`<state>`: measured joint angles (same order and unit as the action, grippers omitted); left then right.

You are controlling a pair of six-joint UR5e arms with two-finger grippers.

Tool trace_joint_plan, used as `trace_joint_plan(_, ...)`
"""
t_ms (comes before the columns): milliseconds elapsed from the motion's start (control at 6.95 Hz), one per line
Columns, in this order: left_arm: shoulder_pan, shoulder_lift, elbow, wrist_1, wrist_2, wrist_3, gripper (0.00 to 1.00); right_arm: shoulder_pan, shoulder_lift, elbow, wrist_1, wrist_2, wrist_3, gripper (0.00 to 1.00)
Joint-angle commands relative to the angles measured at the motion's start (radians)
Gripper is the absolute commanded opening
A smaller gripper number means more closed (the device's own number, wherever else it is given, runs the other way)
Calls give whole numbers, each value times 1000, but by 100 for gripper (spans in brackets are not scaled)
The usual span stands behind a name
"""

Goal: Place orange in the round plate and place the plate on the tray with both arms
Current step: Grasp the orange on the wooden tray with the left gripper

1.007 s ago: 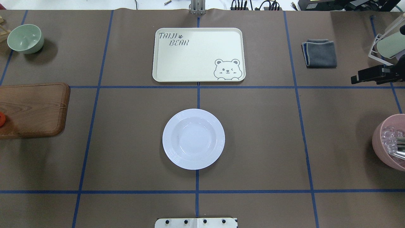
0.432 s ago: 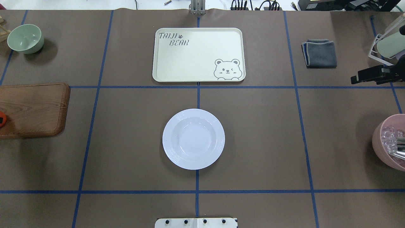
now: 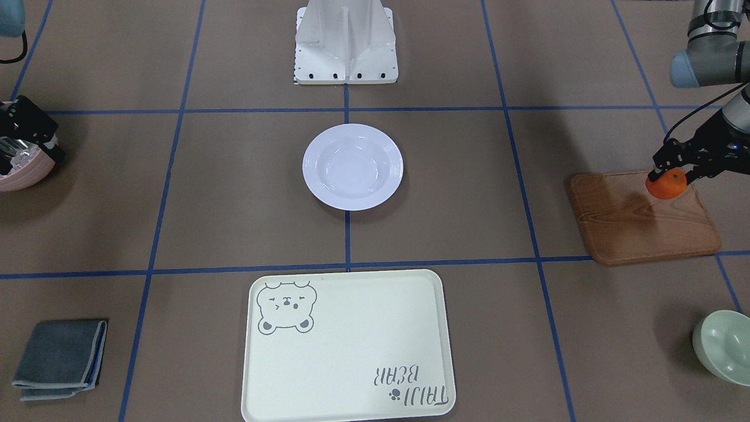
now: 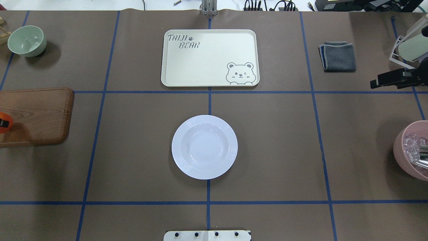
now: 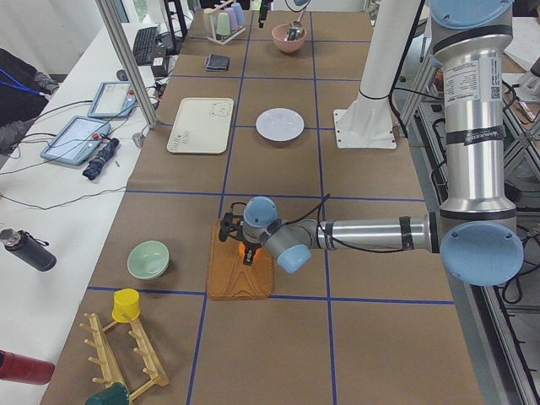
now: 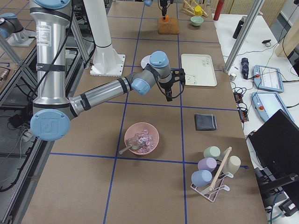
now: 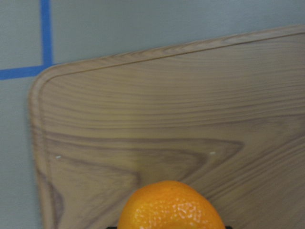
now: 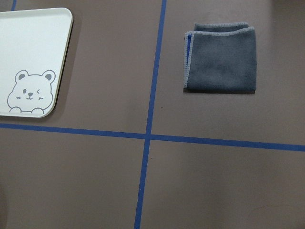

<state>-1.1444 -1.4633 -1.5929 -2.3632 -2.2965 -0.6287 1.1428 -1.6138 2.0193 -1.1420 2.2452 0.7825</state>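
The orange (image 3: 665,185) hangs just above the brown wooden board (image 3: 633,223) at the table's left end, and my left gripper (image 3: 668,174) is shut on it. In the left wrist view the orange (image 7: 170,206) fills the bottom edge, with the board's grain behind it. The white round plate (image 4: 204,147) lies empty at the table's centre. Beyond it lies the cream bear tray (image 4: 210,57), also empty. My right gripper (image 4: 374,83) hovers open at the right edge, holding nothing, well away from the plate and tray.
A pale green bowl (image 4: 26,41) stands at the far left. A folded grey cloth (image 4: 337,56) lies at the far right. A pink bowl with cutlery (image 4: 413,150) and a mug rack (image 4: 409,47) are at the right edge.
At the overhead view's left edge the orange has come slightly further into view, a black fingertip now across it. The right arm, plate and tray have not moved.
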Motion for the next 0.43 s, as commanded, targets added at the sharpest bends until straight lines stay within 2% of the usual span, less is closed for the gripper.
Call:
trace_joint_plan(0,0,-117,-248,367,33,-113,0,-3,2,-1,21,2,42,100)
trace_joint_plan(144,46,-228,-296,480,78,-237,0,-18,6,-2,56,-1,119,100)
trace_joint_plan(288,136,-298,-315,539,136,-352,0,-35,14,-2,101,-10,202,100)
